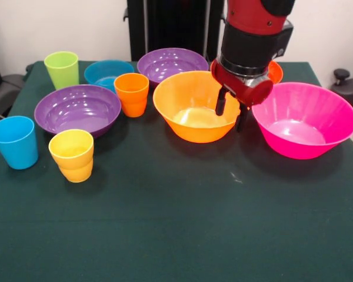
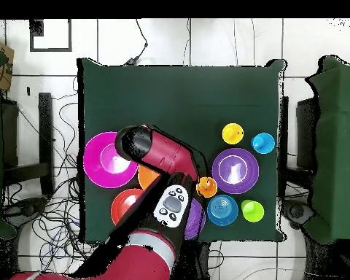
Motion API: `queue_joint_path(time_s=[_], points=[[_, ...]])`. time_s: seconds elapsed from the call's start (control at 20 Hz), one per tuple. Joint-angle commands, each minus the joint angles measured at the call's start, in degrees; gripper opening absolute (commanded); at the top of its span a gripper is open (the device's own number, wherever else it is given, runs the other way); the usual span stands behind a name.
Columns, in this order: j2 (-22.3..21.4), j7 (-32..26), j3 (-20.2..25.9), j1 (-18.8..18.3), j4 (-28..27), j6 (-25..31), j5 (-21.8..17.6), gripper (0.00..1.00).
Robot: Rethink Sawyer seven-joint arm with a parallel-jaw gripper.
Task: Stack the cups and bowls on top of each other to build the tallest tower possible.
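My gripper [image 1: 231,111] hangs over the right rim of the wide orange bowl [image 1: 191,108], open, with one finger inside the bowl and one outside, beside the wide pink bowl [image 1: 303,120]. Nothing is stacked; every piece stands alone. The orange cup [image 1: 132,94] stands left of the orange bowl. One purple bowl [image 1: 77,108] is at the left, the other purple bowl [image 1: 172,63] is behind. The small blue bowl [image 1: 107,73] and lime cup [image 1: 62,69] are far left. The blue cup [image 1: 15,142] and yellow cup [image 1: 72,154] stand near left. The red-orange bowl [image 1: 275,71] peeks out behind the arm.
In the overhead view the arm [image 2: 152,149] covers the orange bowl and the gripper. The pink bowl [image 2: 109,159] lies near the table's left edge there. The green tablecloth [image 1: 182,223] stretches out in front of the bowls in the front view.
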Motion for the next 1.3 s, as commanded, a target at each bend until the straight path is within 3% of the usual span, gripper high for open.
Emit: queue_joint_path(time_s=[0.05, 0.9, 1.3], points=[[3.9, 14.72, 2.62, 1.79, -3.27, -2.46, 2.5, 1.0], [5.71, 13.01, 4.53, 1.18, -0.22, -5.24, 3.72, 1.0], [6.59, 11.98, 6.52, 0.13, 2.02, -10.67, 4.43, 1.0]])
